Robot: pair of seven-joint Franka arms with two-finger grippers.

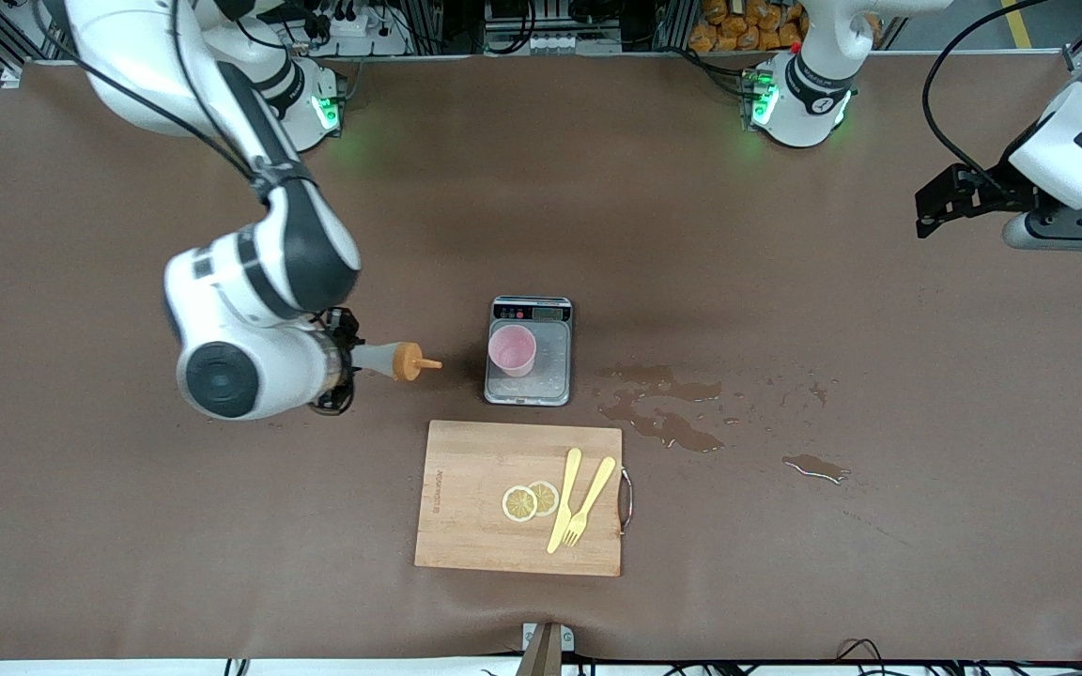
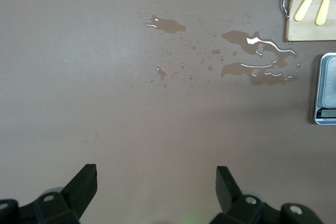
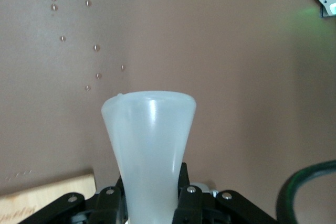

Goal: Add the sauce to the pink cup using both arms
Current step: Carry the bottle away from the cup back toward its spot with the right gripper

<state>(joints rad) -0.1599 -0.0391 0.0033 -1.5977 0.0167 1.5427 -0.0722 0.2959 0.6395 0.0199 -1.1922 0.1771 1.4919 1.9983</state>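
While the right end effector (image 1: 346, 361), at the frame's middle-left, is clamping the sauce (image 1: 397, 361) horizontally, nozzle aiming at the pink cup (image 1: 512, 350) on the scale (image 1: 530, 361) at centre, the left end effector (image 2: 156, 187) is waiting wide open at upper right over bare bench (image 1: 879, 329).

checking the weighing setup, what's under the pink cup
The pink cup stands on a small grey scale, below its display; the plate under the cup's base is covered. Spilled liquid lies beside the scale.
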